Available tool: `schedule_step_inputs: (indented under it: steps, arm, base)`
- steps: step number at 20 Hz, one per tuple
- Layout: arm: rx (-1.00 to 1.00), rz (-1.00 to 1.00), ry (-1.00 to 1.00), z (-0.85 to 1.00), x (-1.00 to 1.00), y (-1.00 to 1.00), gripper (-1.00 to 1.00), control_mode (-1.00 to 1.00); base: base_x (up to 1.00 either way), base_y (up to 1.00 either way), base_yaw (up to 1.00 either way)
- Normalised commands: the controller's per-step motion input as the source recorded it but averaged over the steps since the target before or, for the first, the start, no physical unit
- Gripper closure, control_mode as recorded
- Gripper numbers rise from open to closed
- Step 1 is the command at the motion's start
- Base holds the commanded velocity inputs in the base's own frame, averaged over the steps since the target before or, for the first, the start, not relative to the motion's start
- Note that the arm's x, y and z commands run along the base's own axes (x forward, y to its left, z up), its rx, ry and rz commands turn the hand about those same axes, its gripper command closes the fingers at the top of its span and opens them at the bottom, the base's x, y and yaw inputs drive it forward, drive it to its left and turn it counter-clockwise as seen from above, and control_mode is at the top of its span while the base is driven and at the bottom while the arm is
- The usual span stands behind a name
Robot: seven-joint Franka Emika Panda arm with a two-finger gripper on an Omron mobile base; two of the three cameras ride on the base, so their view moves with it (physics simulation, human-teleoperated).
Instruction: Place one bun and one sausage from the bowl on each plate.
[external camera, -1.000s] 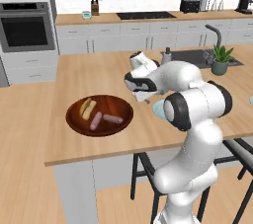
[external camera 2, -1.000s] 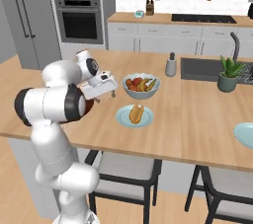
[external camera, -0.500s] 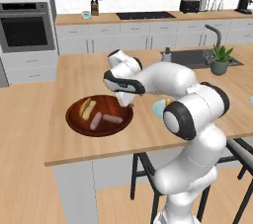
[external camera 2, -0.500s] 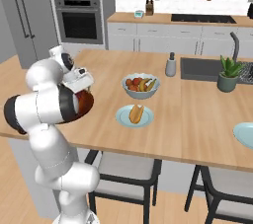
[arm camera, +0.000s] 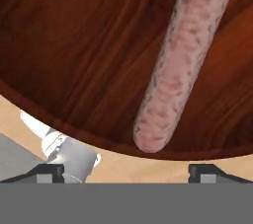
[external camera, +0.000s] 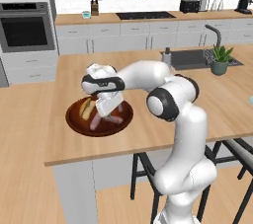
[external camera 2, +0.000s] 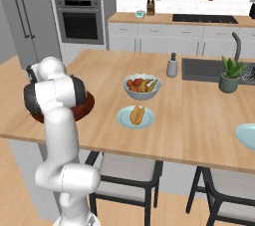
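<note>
Bowl [external camera: 79, 124] near the front-left of the wooden tabletop [external camera: 227, 99], bun [external camera: 88, 109] and sausages [arm camera: 183, 60] inside. Gripper [external camera: 103, 112] down over the bowl, jaws spread wide, gripping nothing. One plate [external camera 2: 123, 118] mid-tabletop with a bun [external camera 2: 137, 114], just before the grey fruit bowl [external camera 2: 141, 86]; second plate [external camera 2: 246, 136] far right. Sink [external camera 2: 209, 69], plant [external camera 2: 230, 73] beyond; ovens [external camera 2: 79, 21], grey cabinets [external camera 2: 164, 46] at the back wall.

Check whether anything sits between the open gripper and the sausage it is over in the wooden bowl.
Nothing visible does. In the hand view the sausage lies bare on the bowl floor, ahead of the open gripper, with no other item across it.
</note>
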Motion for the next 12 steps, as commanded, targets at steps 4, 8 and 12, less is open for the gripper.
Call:
schedule_step_inputs:
  steps: [4,8,12]
  arm:
    - [0.00,-0.08,0.12,-0.80,0.63,0.03,-1.00,-1.00]
    - [0.01,-0.09,-0.20,-0.20,0.55,0.04,-1.00,-1.00]
    - [0.00,-0.11,-0.04,-0.77,0.08,0.00,-1.00,-1.00]
  base:
    - [0.00,0.00,0.00]
    - [0.00,0.00,0.00]
    - [0.00,0.00,0.00]
